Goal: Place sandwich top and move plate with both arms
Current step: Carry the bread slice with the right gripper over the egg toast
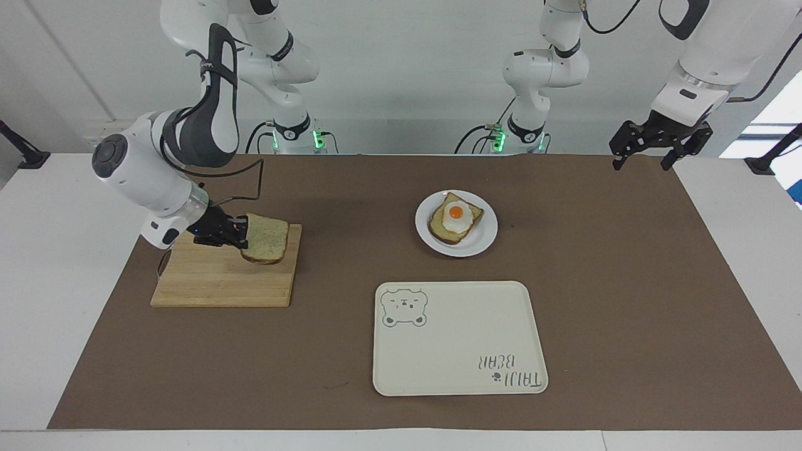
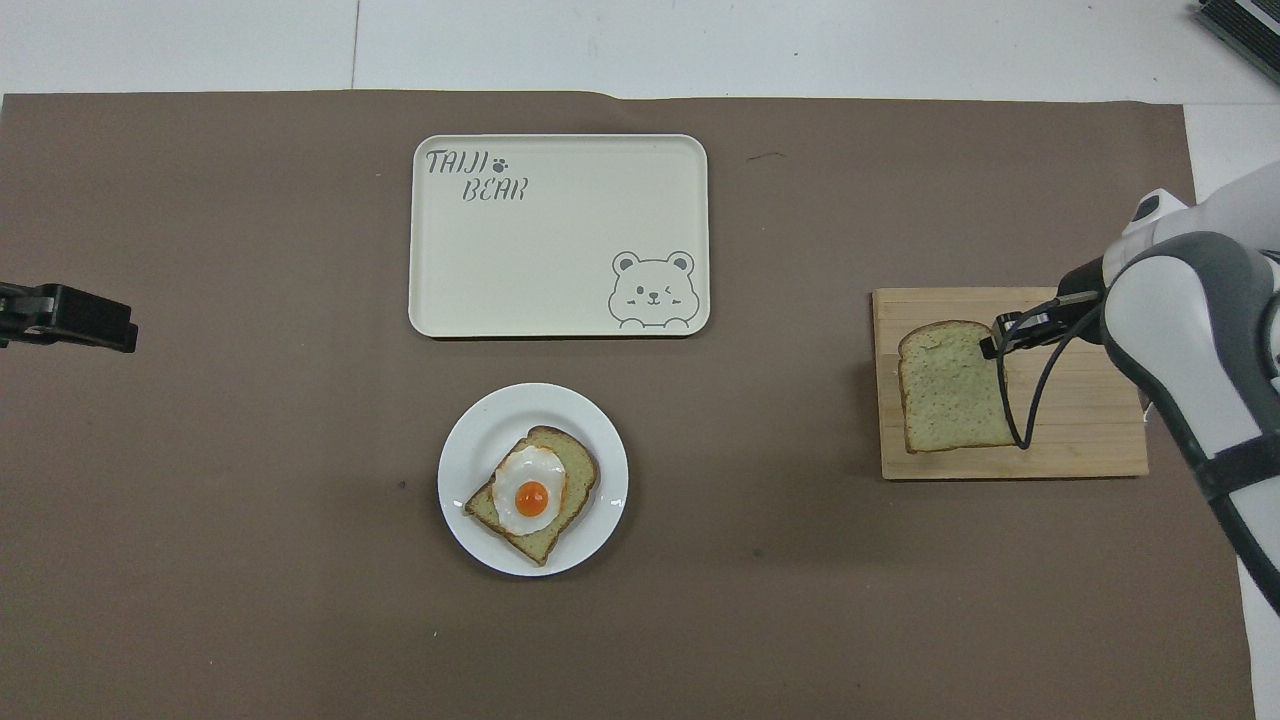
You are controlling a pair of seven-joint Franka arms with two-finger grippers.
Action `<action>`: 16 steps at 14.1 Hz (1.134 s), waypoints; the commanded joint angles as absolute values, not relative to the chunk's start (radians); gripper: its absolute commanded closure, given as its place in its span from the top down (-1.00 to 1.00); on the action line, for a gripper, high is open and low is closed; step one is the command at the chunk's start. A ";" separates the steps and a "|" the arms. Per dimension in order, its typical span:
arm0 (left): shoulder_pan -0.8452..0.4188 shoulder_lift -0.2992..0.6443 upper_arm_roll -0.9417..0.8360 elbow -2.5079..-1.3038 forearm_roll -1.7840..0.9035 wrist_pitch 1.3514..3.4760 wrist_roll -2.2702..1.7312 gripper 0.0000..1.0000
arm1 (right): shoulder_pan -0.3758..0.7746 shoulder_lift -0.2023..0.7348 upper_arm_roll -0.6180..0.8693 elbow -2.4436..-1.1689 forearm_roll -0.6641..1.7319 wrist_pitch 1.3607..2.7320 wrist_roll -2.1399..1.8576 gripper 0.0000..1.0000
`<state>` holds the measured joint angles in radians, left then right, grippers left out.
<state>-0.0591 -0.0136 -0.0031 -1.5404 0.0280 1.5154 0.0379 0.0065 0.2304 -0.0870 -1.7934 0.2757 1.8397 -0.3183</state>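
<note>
Over the board (image 1: 219,285), speckled sandwich top (image 1: 266,238) (brown-crusted)

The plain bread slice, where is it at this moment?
The plain bread slice is held in the air by the right pincer, over the wooden board at the right arm's end of the table.

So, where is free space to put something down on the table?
Bare: the bear tray, the mat at the left arm's end, and between cutting board and plate. Crowded: the board, where the right gripper lifts the bread slice.
</note>
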 commanded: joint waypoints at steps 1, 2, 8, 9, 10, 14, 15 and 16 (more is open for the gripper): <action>-0.049 -0.028 0.003 -1.549 0.025 1.503 0.029 1.00 | 0.002 0.215 -0.025 -1.795 0.302 1.818 -0.215 -1.00; -0.035 -0.028 0.011 -1.549 0.025 1.503 0.031 1.00 | 0.002 0.213 -0.003 -1.796 0.304 1.816 -0.177 -1.00; -0.037 -0.028 0.011 -1.549 0.025 1.503 0.031 1.00 | 0.006 0.204 0.075 -1.807 0.399 1.815 -0.019 -1.00; -0.035 -0.026 0.012 -1.549 0.025 1.503 0.031 1.00 | 0.018 0.203 0.077 -1.809 0.419 1.815 -0.002 -1.00; -0.034 -0.028 0.012 -1.549 0.025 1.503 0.029 1.00 | 0.032 0.198 0.078 -1.812 0.445 1.807 0.014 -1.00; -0.035 -0.026 0.012 -1.549 0.025 1.503 0.031 1.00 | 0.081 0.183 0.078 -1.824 0.526 1.766 0.014 -1.00; -0.035 -0.026 0.012 -1.549 0.025 1.503 0.031 1.00 | 0.095 0.183 0.078 -1.825 0.532 1.767 0.015 -1.00; -0.035 -0.026 0.012 -1.549 0.025 1.503 0.031 1.00 | 0.121 0.180 0.078 -1.827 0.547 1.770 0.020 -1.00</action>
